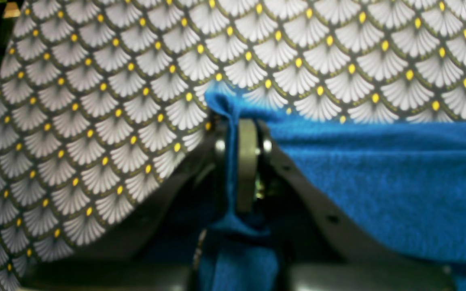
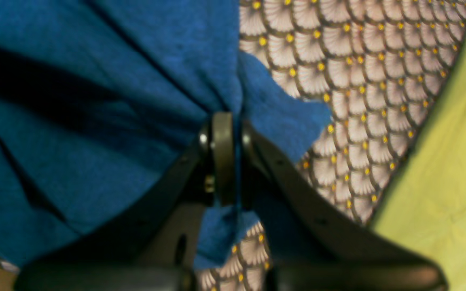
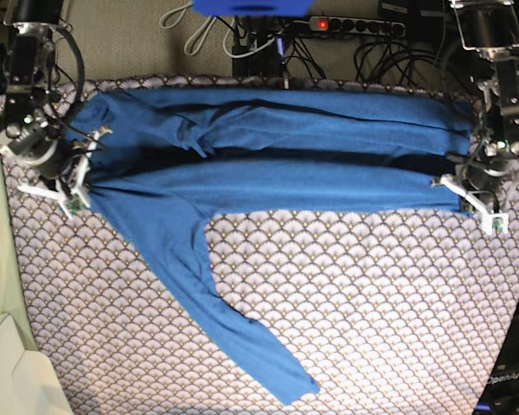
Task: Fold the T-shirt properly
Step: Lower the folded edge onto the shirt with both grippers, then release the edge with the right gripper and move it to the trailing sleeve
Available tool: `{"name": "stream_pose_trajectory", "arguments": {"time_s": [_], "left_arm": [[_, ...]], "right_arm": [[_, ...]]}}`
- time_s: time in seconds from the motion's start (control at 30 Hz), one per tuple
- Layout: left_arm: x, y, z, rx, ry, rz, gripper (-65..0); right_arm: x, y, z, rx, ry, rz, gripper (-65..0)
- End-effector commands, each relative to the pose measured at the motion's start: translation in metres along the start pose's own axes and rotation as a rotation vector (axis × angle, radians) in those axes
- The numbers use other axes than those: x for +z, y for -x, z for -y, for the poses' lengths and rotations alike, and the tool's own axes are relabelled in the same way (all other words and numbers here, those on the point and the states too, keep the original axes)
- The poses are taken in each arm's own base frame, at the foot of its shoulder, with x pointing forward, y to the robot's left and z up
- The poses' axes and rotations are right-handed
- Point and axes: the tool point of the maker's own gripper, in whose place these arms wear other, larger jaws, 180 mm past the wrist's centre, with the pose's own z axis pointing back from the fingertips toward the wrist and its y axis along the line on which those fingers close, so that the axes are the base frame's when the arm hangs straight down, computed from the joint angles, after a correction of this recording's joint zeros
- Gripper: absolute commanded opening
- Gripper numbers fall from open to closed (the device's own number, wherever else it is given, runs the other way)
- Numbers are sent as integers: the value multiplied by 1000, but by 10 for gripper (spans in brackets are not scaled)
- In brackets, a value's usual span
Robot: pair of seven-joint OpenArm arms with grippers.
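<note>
The blue T-shirt [image 3: 268, 173] lies stretched across the far half of the table, doubled over along its length. One long sleeve [image 3: 233, 328] trails diagonally toward the front. My right gripper [image 3: 80, 177] pinches the shirt's edge at the left end of the base view. In the right wrist view this gripper [image 2: 233, 161] is shut on a bunched fold of blue fabric [image 2: 95, 121]. At the opposite end, my left gripper [image 3: 450, 183] holds the shirt's edge. The left wrist view shows that gripper [image 1: 237, 161] shut on a thin pleat of the shirt [image 1: 378, 182].
A scallop-patterned grey-white cloth [image 3: 372, 303] covers the table. Cables and a power strip [image 3: 355, 26] lie behind the far edge. Yellow-green fabric [image 2: 451, 161] borders the table by the right arm, with a pale object [image 3: 17, 380] at the front corner.
</note>
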Motion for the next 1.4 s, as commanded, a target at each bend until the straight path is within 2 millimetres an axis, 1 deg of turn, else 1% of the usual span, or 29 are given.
{"name": "stream_pose_trajectory", "arguments": {"time_s": [0.0,0.07,0.13,0.23,0.4,0.53,0.67,0.77,0.83,0.87,0.9,0.93,1.0,1.03,1.1,1.13,1.17,1.27,1.33,1.37], "left_arm": [[4,-12,-7,-14,-15,37,-647],[4,-10,-8,-13,-17,34,-647],[4,-11,-9,-16,-21,34,-647],[4,-8,-8,-19,-19,28,-647],[7,9,-8,-28,-17,-8,-647],[8,26,-10,-32,-20,-46,-647],[8,33,-10,-27,-20,-63,-646],[4,47,-14,-14,-28,-100,-645],[2,55,-16,-7,-32,-123,-644],[2,59,-18,-4,-35,-135,-632],[2,66,-18,-4,-34,-155,-605],[1,71,-15,-10,-27,-178,-564],[1,77,-11,-27,-16,-222,-446],[2,77,-10,-37,-12,-230,-398],[1,79,-3,-53,9,-239,-311],[1,80,0,-59,16,-242,-290],[1,81,2,-63,21,-246,-286],[0,82,4,-62,24,-250,-275],[1,82,4,-62,24,-251,-267],[1,83,4,-62,24,-253,-260]], "right_arm": [[6,-7,13,10,34,23,-650],[9,0,19,-6,52,13,-650],[11,8,20,-17,56,-3,-650],[11,19,10,-16,34,-26,-650],[12,31,0,-20,13,-50,-650],[10,32,-6,-30,1,-51,-650],[10,33,-6,-32,1,-57,-650],[6,28,-15,-11,-25,-51,-648],[6,29,-18,-3,-32,-56,-615],[6,29,-17,-2,-31,-57,-587],[6,29,-17,-2,-31,-57,-552],[6,29,-17,-2,-31,-57,-519],[6,29,-17,-2,-31,-57,-439],[6,29,-17,-2,-29,-56,-406],[7,28,-16,0,-26,-54,-355],[7,29,-15,-2,-23,-55,-337],[8,29,-14,1,-21,-57,-327],[9,29,-7,16,-9,-60,-324],[11,25,-3,19,1,-50,-324],[14,23,3,18,18,-44,-324]]}}
